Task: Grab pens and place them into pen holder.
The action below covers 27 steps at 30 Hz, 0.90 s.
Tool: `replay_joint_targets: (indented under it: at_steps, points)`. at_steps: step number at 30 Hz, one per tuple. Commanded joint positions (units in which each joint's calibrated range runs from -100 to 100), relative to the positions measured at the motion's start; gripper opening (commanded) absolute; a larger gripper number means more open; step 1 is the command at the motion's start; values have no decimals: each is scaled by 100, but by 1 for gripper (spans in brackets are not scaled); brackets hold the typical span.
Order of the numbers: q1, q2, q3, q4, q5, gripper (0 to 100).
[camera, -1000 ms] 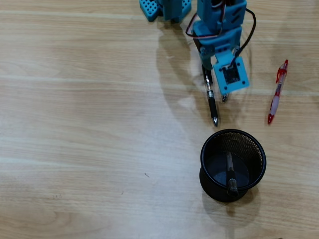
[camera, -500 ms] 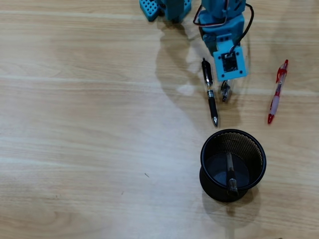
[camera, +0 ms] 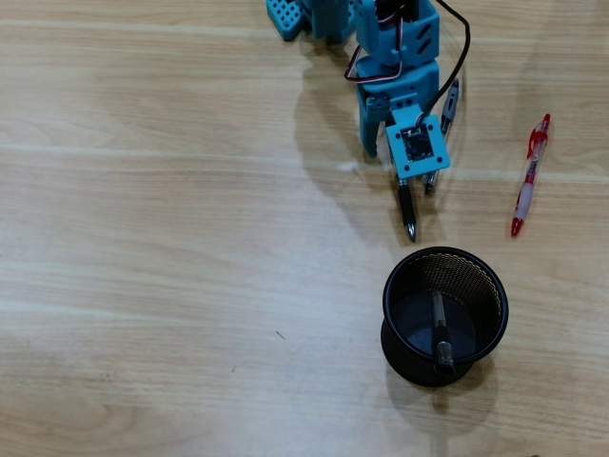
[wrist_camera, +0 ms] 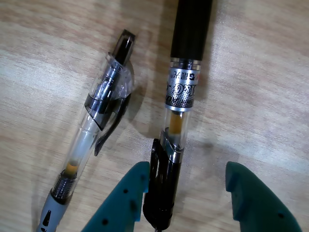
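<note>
Two claw [wrist_camera: 190, 193] fingers spread wide, straddling black pen [wrist_camera: 181, 104], left finger touching

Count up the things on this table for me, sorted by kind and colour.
Clear-barrelled pens: 2
Black pen: 1
Red-and-white pen: 1
Black mesh pen holder: 1
Total: 5

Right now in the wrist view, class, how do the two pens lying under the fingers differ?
The black-grip pen lies between the teal fingers; the grey-grip pen lies outside them, to the left. The first has a long black grip section and printed metal band; the second has a grey grip and a looser, tilted pose. Both have clear barrels, black clips, and rest on the wooden table.
</note>
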Motion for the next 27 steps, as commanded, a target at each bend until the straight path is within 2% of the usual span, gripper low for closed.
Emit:
replay_joint_targets:
  at_steps: [1,9,11,17,27]
  points:
    - [43,73,-11,-66,-38,19]
    - [43,378,80,-85,-53,19]
    - [34,378,198,-85,-211,18]
    - [52,344,361,-85,-347,2]
    - [226,90,180,-75,-305,2]
